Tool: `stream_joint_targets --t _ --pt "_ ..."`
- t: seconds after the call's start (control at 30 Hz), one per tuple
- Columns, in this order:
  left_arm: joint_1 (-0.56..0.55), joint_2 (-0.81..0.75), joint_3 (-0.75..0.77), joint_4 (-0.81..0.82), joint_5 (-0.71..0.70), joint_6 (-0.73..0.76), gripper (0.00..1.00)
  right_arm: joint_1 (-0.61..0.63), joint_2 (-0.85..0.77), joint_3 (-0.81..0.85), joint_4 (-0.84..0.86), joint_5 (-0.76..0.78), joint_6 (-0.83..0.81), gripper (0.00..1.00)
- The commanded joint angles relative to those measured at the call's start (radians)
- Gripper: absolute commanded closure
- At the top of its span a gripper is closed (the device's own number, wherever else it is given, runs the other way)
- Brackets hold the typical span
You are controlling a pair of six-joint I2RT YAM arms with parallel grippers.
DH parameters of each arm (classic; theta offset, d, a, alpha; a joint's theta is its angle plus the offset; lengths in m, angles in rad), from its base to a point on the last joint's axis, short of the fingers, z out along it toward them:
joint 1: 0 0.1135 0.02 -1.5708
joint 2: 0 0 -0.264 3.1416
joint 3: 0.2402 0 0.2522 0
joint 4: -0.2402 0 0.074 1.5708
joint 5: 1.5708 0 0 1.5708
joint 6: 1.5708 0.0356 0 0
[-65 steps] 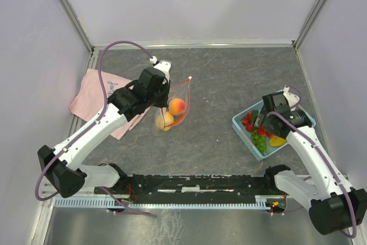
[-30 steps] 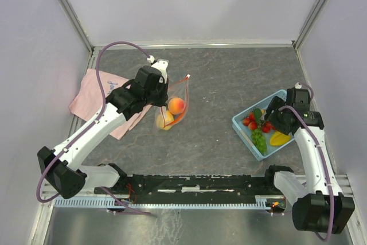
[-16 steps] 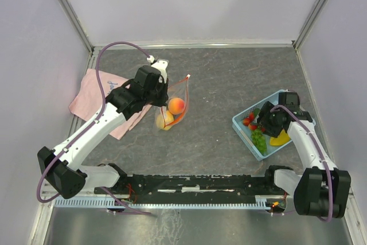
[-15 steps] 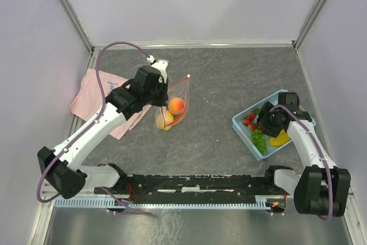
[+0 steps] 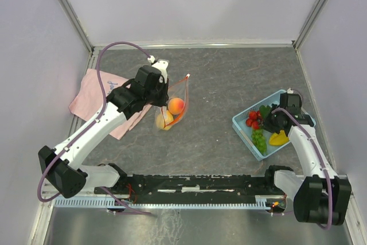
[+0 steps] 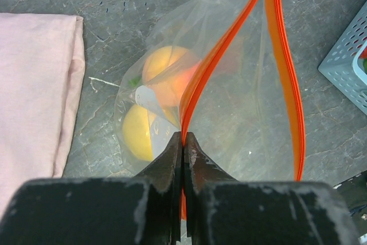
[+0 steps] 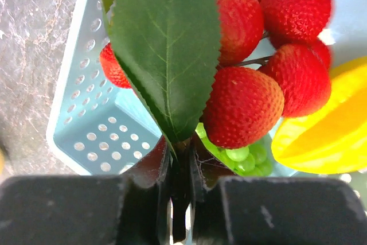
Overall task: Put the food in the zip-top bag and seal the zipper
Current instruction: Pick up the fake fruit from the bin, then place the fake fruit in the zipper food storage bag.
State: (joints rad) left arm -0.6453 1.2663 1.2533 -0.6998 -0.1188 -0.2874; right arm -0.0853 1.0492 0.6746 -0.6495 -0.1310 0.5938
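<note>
My left gripper [image 6: 183,139] is shut on the orange-red zipper [image 6: 229,44] and holds the mouth of the clear zip-top bag [image 5: 172,104] up and open. In the bag lie an orange fruit [image 6: 166,76] and a yellow one [image 6: 137,130]. Over the light-blue basket [image 5: 241,124] on the right, my right gripper [image 7: 182,147] is shut on the stem of a red berry bunch [image 7: 252,44], just under its big green leaf [image 7: 166,44]. Beneath it in the basket are green grapes [image 7: 238,154] and a yellow star fruit [image 7: 327,136].
A pink cloth [image 5: 92,93] lies left of the bag, partly under the left arm. The basket stands near the right wall. Grey tabletop stretches between the bag and the basket, and walls close in the back and both sides.
The right gripper has shut on the stem of the red bunch in the basket, and the right arm has shifted a little. The left gripper and the bag have not moved.
</note>
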Motion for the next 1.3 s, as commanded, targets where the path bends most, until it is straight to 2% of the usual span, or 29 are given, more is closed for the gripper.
stream_joint_targets --t 0.0,0.07,0.37,0.6,0.97,1.27 --pt "0.005 0.003 0.006 0.048 0.022 0.037 0.97 0.002 -0.074 0.063 -0.057 0.071 -0.040 0.92" --pt "0.006 0.005 0.007 0.048 0.022 0.039 0.97 0.002 -0.090 0.084 -0.092 0.085 -0.059 0.98" --pt "0.006 0.012 0.016 0.046 0.031 0.051 0.97 0.003 -0.168 0.243 -0.289 0.133 -0.165 0.98" --pt "0.005 0.006 0.023 0.044 0.036 0.075 0.97 0.033 -0.202 0.370 -0.349 0.029 -0.261 0.98" --pt "0.006 0.002 0.046 0.036 0.090 0.091 0.97 0.155 -0.189 0.453 -0.164 -0.273 -0.308 0.98" --pt "0.006 0.018 0.059 0.036 0.133 0.064 0.97 0.380 -0.097 0.504 0.106 -0.416 -0.278 0.98"
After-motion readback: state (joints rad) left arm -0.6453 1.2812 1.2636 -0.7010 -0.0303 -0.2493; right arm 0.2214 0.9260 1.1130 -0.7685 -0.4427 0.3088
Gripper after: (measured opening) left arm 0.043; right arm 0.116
